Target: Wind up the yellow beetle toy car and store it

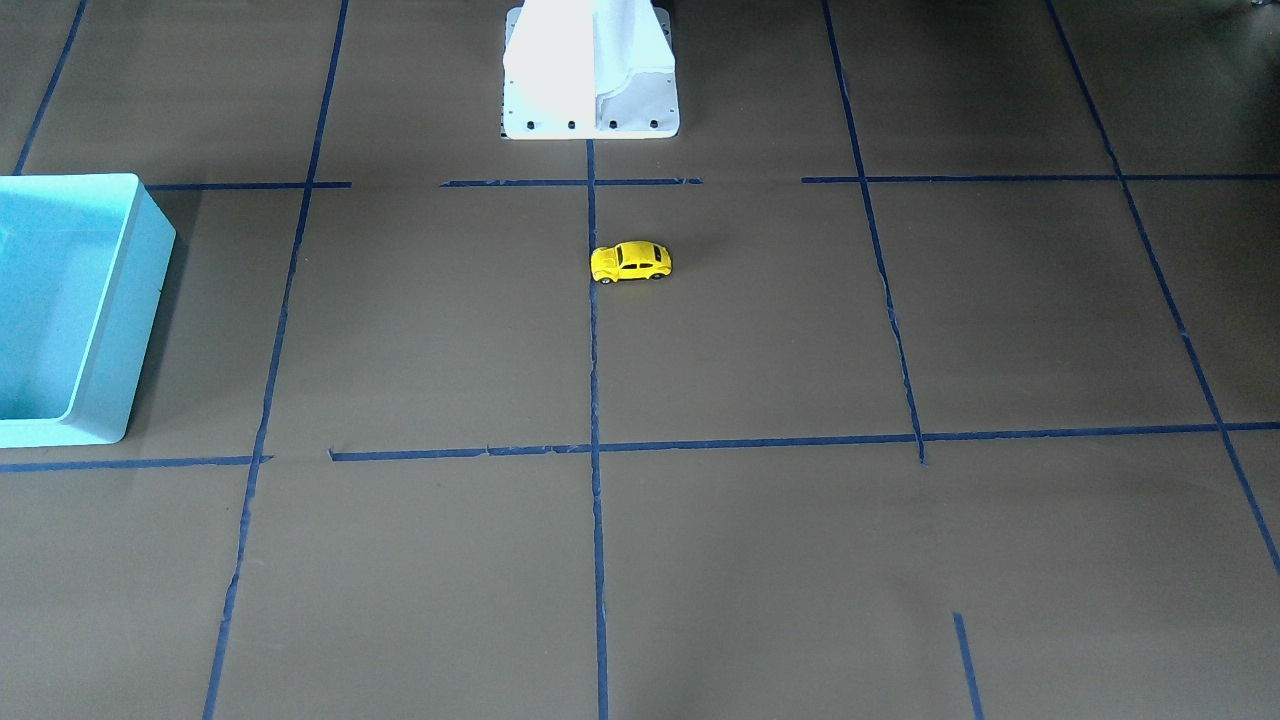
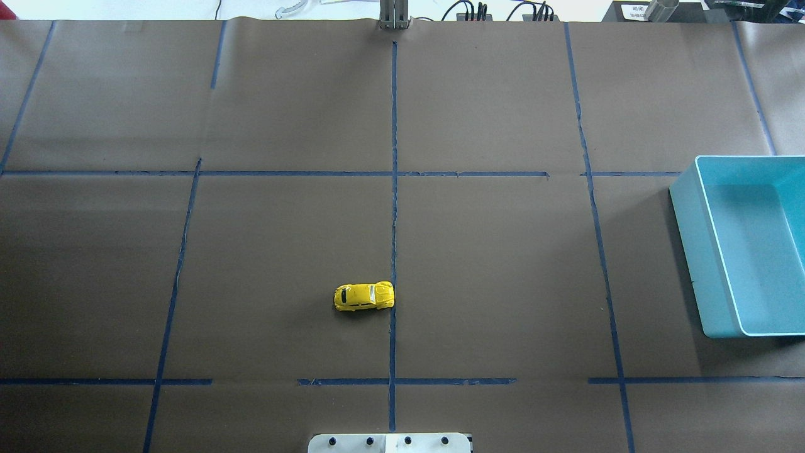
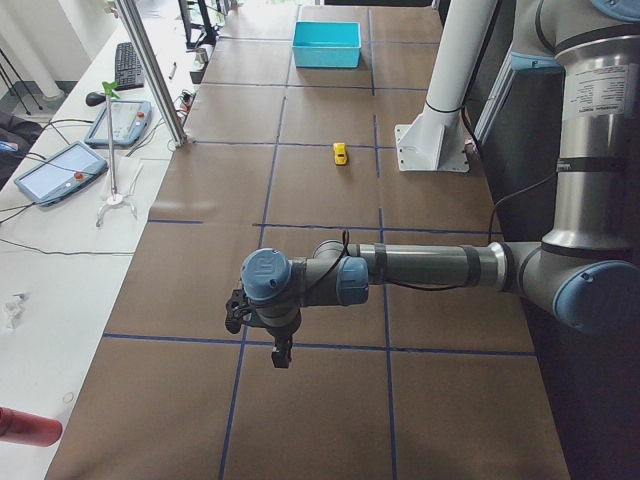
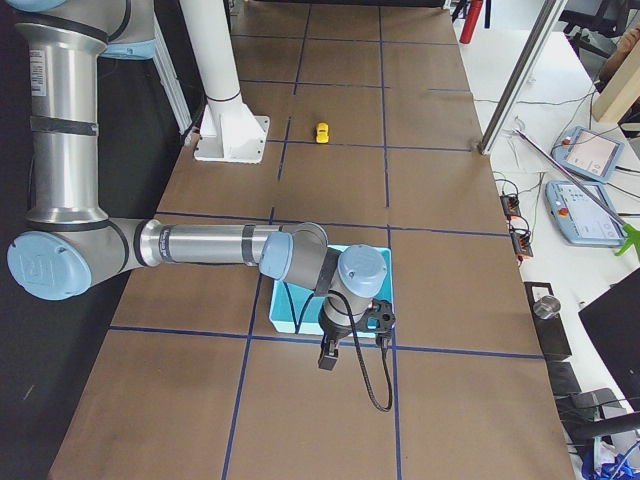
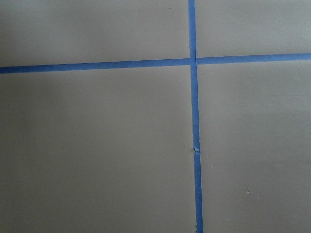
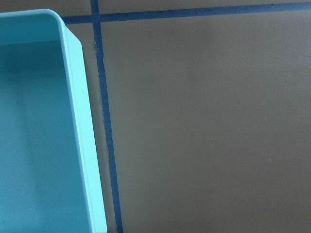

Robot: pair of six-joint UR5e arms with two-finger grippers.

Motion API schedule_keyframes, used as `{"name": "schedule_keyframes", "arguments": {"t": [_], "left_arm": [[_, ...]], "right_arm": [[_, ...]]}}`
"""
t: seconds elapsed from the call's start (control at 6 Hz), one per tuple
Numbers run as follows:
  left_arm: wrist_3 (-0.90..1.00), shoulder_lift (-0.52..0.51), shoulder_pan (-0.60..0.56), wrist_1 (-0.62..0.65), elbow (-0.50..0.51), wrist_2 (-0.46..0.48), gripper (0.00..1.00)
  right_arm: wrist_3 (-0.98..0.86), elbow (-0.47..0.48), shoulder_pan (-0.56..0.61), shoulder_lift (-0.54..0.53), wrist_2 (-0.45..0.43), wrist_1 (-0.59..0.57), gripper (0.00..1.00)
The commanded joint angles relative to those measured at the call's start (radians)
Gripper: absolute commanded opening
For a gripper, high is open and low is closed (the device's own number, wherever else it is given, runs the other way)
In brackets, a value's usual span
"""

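Nothing looks done yet: the yellow beetle toy car [image 2: 364, 296] sits free mid-table, well left of the teal bin [image 2: 690, 214] — whether the left gripper [image 3: 282, 353] or right gripper [image 4: 328, 358] is spread, I cannot tell.

The brown paper worktop [image 5: 97, 145] beneath the left pincer [image 3: 283, 356] fills the whole view. One blue tape strip [image 5: 97, 67] crosses it from side to side in the upper part and rises slightly towards the right. A second tape strip [image 5: 196, 111] runs from top to bottom, right of centre, and meets the first at a crossing [image 5: 193, 61]. Below the crossing, the second strip has a small pale nick [image 5: 196, 149], where two pieces of it join.
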Motion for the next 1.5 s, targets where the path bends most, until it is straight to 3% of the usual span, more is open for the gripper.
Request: {"name": "schedule_keyframes", "arguments": {"t": [0.0, 0.67, 0.83, 1.33], "left_arm": [[0.002, 0.001, 0.000, -0.001, 0.001, 0.000, 1.00], [0.009, -0.002, 0.000, -0.020, -0.001, -0.008, 1.00], [0.003, -0.005, 0.002, -0.105, 0.005, -0.006, 1.00], [0.005, -0.046, 0.118, -0.127, 0.005, -0.002, 1.00]], "right_arm": [[0.000, 0.000, 0.000, 0.000, 0.000, 0.000, 1.00], [0.000, -0.002, 0.000, 0.000, 0.000, 0.000, 1.00], [0.000, -0.002, 0.000, 0.000, 0.000, 0.000, 1.00], [0.000, -0.002, 0.000, 0.000, 0.000, 0.000, 1.00]]}}
